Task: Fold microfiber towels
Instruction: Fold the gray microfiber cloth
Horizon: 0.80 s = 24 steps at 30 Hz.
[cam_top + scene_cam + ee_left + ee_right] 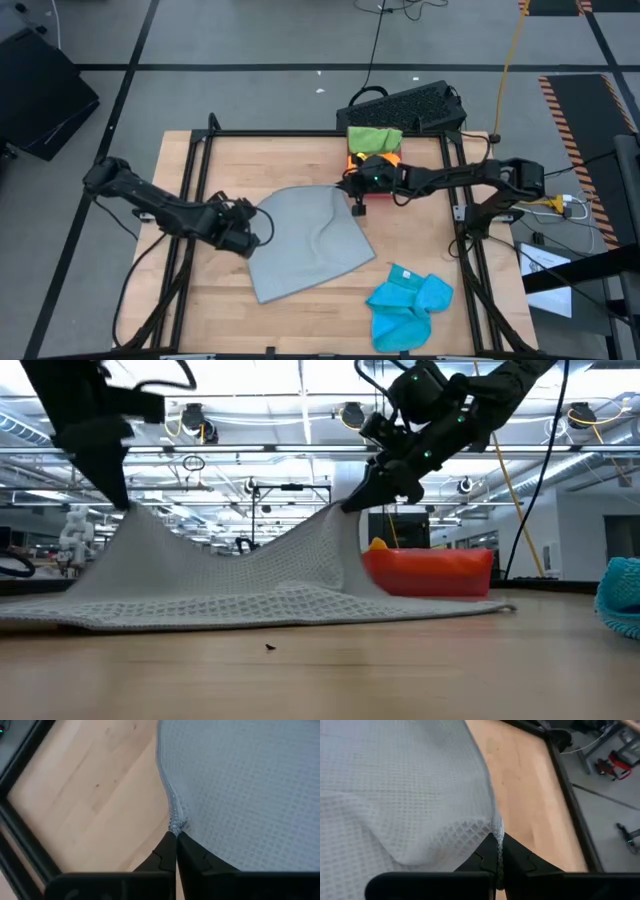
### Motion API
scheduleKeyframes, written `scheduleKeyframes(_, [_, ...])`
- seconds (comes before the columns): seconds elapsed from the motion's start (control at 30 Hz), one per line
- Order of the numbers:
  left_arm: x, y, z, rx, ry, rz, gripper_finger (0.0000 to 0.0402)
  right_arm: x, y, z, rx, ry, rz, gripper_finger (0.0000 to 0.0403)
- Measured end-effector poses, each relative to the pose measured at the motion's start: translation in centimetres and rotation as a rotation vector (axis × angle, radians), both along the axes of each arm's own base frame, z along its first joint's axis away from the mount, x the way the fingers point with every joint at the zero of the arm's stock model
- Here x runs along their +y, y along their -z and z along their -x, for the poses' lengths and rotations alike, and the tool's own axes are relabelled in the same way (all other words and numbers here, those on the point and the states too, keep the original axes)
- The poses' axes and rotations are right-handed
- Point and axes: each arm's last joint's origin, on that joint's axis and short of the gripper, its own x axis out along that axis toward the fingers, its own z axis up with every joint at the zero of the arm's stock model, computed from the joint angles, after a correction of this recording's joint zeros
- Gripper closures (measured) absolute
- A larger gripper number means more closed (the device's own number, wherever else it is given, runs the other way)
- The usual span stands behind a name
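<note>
A grey microfiber towel (305,245) lies mid-table on its near part, while its two far corners are raised and the cloth sags between them (250,560). My left gripper (262,228) is shut on the left raised corner. My right gripper (358,205) is shut on the right one. A bright blue towel (408,305) lies crumpled at the near right. A green towel (373,137) and an orange towel (385,157) sit in the pink-red tray (430,572) at the far side. My left gripper pinches the grey towel's left raised corner (175,822) between its two fingertips, slanting down from the table's left. The corner is held above the table and the cloth slopes down from it to the wood. How many layers are held cannot be seen. My right gripper pinches the towel's right raised corner (496,827) at its fingertips, coming nearly level from the table's right and far side. That corner (345,510) is lifted clear, and the cloth falls away from it to the part resting on the table.
A black frame rail (300,133) borders the wooden table. A black case (410,105) lies beyond the far edge behind the tray. Bare wood shows at the near left (215,300) and between the grey and blue towels.
</note>
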Motion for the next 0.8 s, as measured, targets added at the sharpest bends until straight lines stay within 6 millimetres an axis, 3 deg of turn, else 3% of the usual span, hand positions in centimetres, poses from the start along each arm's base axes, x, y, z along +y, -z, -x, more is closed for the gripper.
scheduleKeyframes(0.23, [0.6,2.6,-0.1,-0.024,-0.028,0.102,0.0342,-0.6,-0.4,0.2,-0.017,0.009,0.03,0.0399])
scheduleKeyframes(0.57, [1.3,3.8,-0.7,-0.121,-0.14,0.193,0.0189,0.4,-0.3,-0.1,-0.003,-0.058,0.073,0.0399])
scheduleKeyframes(0.8, [3.2,3.8,-0.9,-0.108,-0.204,0.168,0.0159,0.6,-0.3,-0.2,-0.004,-0.067,0.072,0.0399])
